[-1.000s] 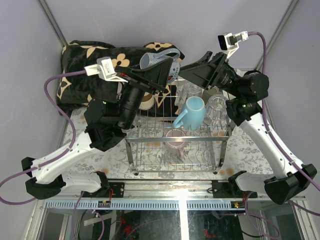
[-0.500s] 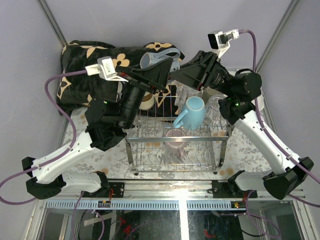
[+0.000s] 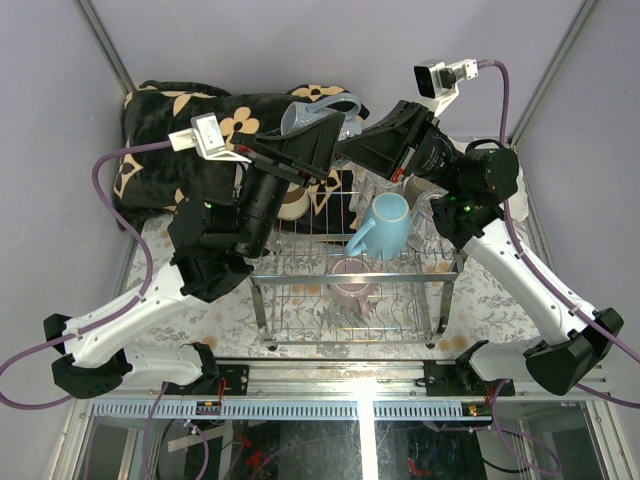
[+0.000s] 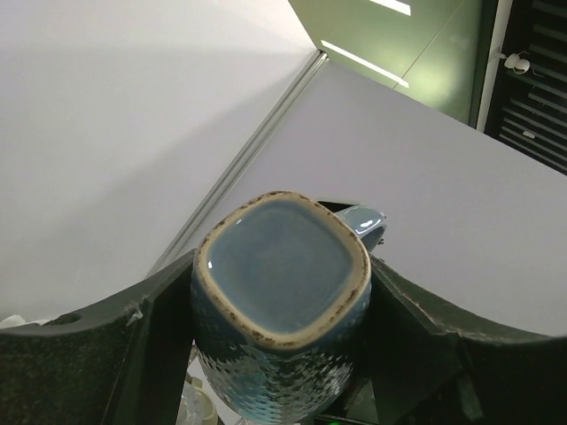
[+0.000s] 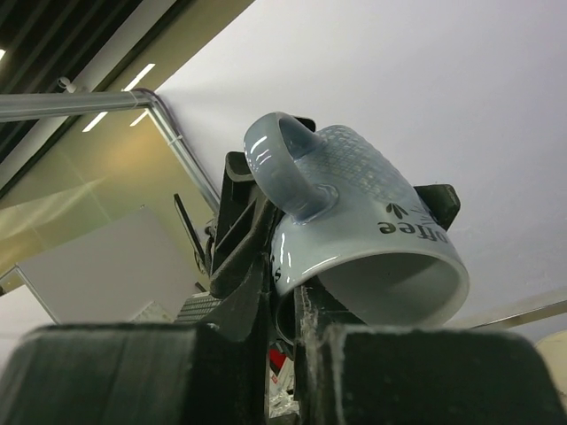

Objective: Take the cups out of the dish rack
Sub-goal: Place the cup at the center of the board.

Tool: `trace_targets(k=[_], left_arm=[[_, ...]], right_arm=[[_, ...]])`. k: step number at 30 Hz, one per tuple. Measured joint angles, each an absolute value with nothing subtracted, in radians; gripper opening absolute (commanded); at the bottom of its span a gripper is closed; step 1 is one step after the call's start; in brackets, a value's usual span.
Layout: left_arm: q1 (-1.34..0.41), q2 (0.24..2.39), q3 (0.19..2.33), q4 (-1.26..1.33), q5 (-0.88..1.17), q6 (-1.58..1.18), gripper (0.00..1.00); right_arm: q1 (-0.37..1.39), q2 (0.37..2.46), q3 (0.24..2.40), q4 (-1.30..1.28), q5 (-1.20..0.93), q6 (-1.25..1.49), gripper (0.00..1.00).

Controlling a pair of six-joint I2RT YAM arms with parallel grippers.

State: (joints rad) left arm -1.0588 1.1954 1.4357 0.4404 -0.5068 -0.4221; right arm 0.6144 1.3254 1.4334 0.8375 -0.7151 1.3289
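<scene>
Left gripper (image 3: 322, 135): clamped on grey-blue mug (image 3: 300, 120), twelve o'clock of dish rack (image 3: 350, 300).
Right gripper (image 3: 348, 150): grip state unclear, crowding the mug.
Risk: a bump could drop it.

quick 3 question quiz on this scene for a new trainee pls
1. True or false: the left gripper is shut on the grey-blue mug and holds it in the air.
2. Pick one. The light blue mug is: A) in the dish rack; B) held by a gripper; C) lying outside the rack.
3. Short answer: which part of the held mug faces the left wrist camera?

Key: 1 true. 2 A. 3 its base, with the handle sticking out at the upper right.
</scene>
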Motion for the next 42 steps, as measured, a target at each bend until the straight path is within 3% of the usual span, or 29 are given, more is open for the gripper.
trace_targets(k=[4, 9, 16, 23, 31, 42], left_arm=[[-1.058, 1.190, 1.436, 0.426, -0.506, -0.425, 0.68], [-1.057, 1.159, 1.432, 0.391, -0.509, -0.402, 0.86], [-1.046, 1.095, 1.428, 0.323, -0.510, -0.359, 0.87], [-1.045, 1.046, 1.429, 0.257, -0.518, -0.323, 0.88], [-1.045, 1.010, 1.432, 0.184, -0.550, -0.282, 0.88], [-1.045, 1.013, 1.434, 0.125, -0.551, -0.249, 0.89]], right_arm=[[0.616, 1.318, 1.433, 0.809, -0.712, 1.309, 0.00], [0.621, 1.292, 1.434, 0.715, -0.697, 1.250, 0.00], [0.622, 1.270, 1.467, 0.540, -0.681, 1.115, 0.00], [0.621, 1.223, 1.622, 0.154, -0.513, 0.832, 0.00], [0.621, 1.174, 1.886, -0.326, -0.105, 0.529, 0.00], [0.620, 1.005, 1.778, -0.628, 0.582, 0.345, 0.00]])
